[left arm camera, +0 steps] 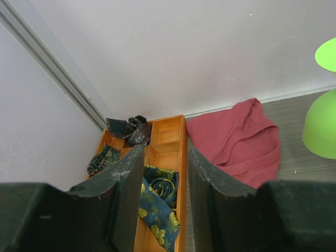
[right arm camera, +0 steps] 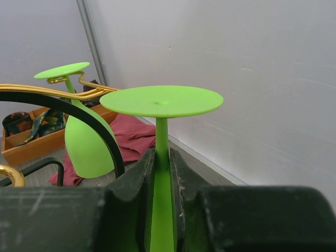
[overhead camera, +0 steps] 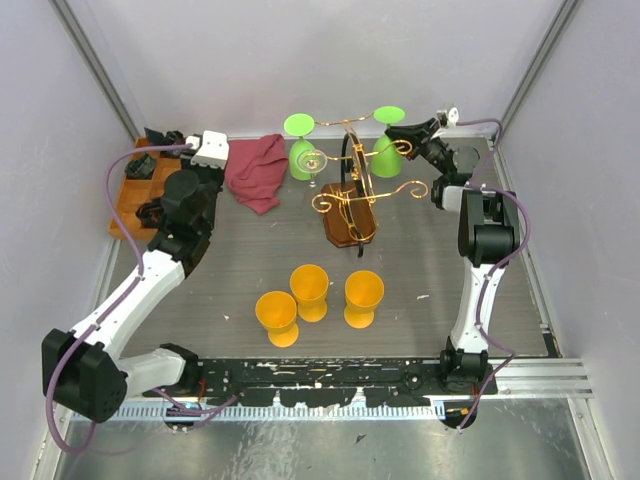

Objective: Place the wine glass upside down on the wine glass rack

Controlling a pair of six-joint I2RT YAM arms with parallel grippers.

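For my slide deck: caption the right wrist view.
Right hand grips an inverted green wine glass by its stem beside the gold rack.

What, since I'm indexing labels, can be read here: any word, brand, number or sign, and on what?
None: no text, label or number shows on the gripped glass, hung glass, cups, rack, tray or cloth.

White-and-black arms (overhead camera: 140, 290) carry lilac cables (overhead camera: 110, 205).
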